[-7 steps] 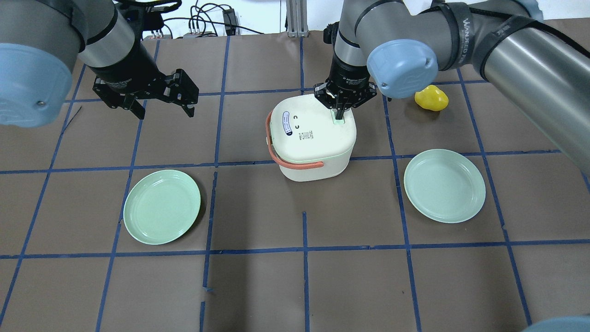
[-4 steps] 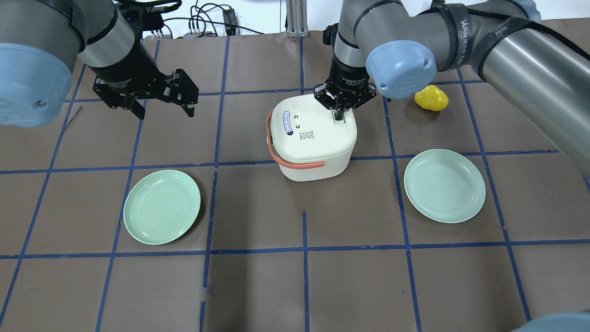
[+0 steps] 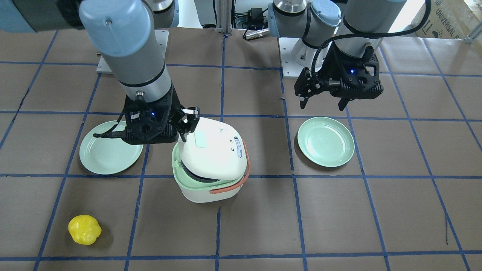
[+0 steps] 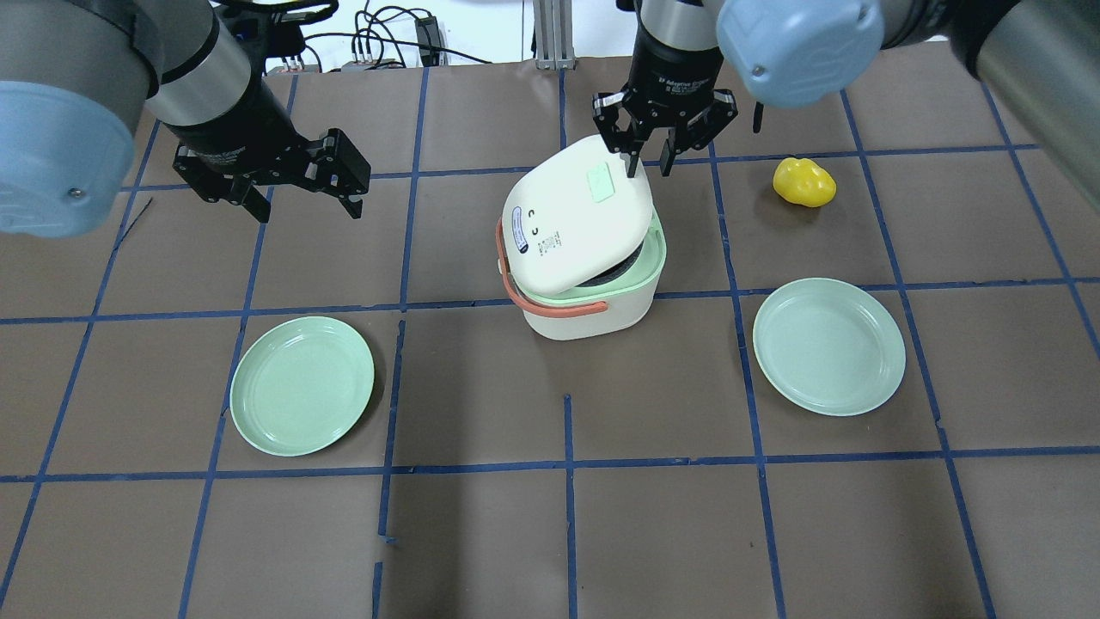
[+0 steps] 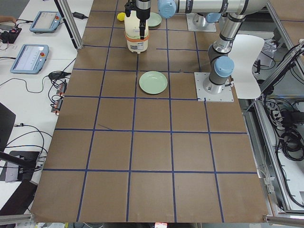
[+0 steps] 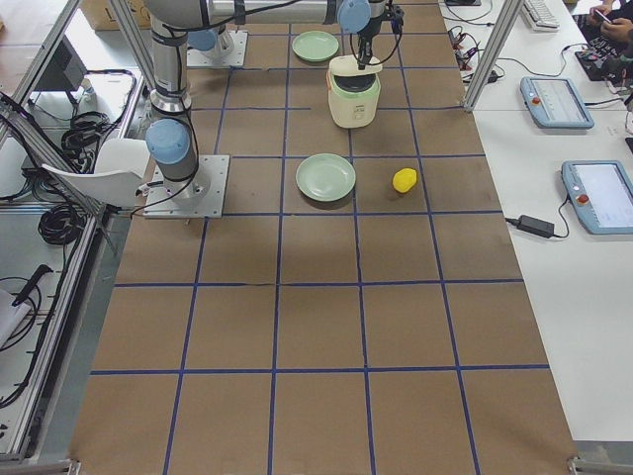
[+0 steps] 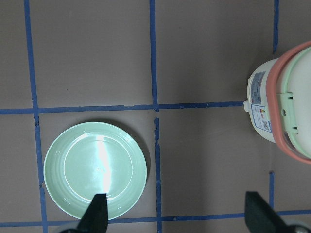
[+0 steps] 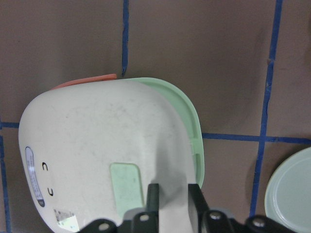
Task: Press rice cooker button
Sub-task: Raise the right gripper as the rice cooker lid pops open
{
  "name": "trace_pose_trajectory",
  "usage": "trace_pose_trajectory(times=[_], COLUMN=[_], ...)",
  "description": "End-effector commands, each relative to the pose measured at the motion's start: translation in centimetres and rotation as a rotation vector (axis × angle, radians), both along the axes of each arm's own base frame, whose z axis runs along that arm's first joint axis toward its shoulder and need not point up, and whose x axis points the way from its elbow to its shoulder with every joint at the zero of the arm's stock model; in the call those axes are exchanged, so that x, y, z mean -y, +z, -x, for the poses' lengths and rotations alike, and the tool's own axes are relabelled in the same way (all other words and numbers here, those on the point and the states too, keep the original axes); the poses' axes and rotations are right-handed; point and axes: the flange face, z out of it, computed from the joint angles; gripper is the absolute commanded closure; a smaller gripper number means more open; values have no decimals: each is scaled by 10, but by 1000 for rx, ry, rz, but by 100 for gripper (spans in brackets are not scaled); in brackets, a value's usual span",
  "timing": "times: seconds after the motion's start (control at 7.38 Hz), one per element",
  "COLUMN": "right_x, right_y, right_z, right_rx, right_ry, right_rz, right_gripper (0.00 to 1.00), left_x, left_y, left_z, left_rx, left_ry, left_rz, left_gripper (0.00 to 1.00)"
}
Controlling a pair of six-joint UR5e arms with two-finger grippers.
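Note:
The white rice cooker (image 4: pixel 584 320) stands at the table's middle, its orange-pink handle hanging down its front. Its lid (image 4: pixel 576 215) stands tilted open, baring the mint-green rim (image 4: pixel 655 249) and the dark pot. A mint button patch (image 4: pixel 600 183) sits on the lid. My right gripper (image 4: pixel 650 168) hangs just above the lid's raised far edge, fingers a little apart and empty. In the right wrist view the fingertips (image 8: pixel 153 194) hover over the lid beside the button (image 8: pixel 126 182). My left gripper (image 4: pixel 308 209) is open and empty, far to the left of the cooker.
Two pale green plates lie on the brown paper, one front left (image 4: pixel 301 385) and one front right (image 4: pixel 829 346). A yellow pepper-like toy (image 4: pixel 804 182) lies right of the cooker. The left wrist view shows a plate (image 7: pixel 95 170) and the cooker's side (image 7: pixel 262 111).
The right gripper was shut and down on the lid's button; it has since risen and its fingers have parted. The lid has popped open and tilted up. The left arm has not moved.

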Motion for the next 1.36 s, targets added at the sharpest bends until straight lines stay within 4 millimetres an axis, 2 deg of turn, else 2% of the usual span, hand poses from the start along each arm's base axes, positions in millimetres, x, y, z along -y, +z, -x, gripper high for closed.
trace_pose_trajectory(times=[0.0,0.27,0.41,0.54,0.68,0.95,1.08,1.22], right_x=[-17,-42,-51,-55,-68,-102,-115,-108], right_y=[41,65,70,67,67,47,43,46], right_z=[11,30,40,46,53,101,120,126], right_rx=[-29,-98,-110,-116,-116,-113,-105,-107], right_ry=[-6,-12,-19,-11,-9,-33,-71,-86], right_rz=[52,35,0,-17,-21,-55,-58,-25], right_gripper=[0,0,0,0,0,0,0,0], left_x=[0,0,0,0,0,0,0,0], left_y=[0,0,0,0,0,0,0,0], left_z=[0,0,0,0,0,0,0,0], left_rx=[0,0,0,0,0,0,0,0], left_ry=[0,0,0,0,0,0,0,0], left_rz=[0,0,0,0,0,0,0,0], left_gripper=[0,0,0,0,0,0,0,0])
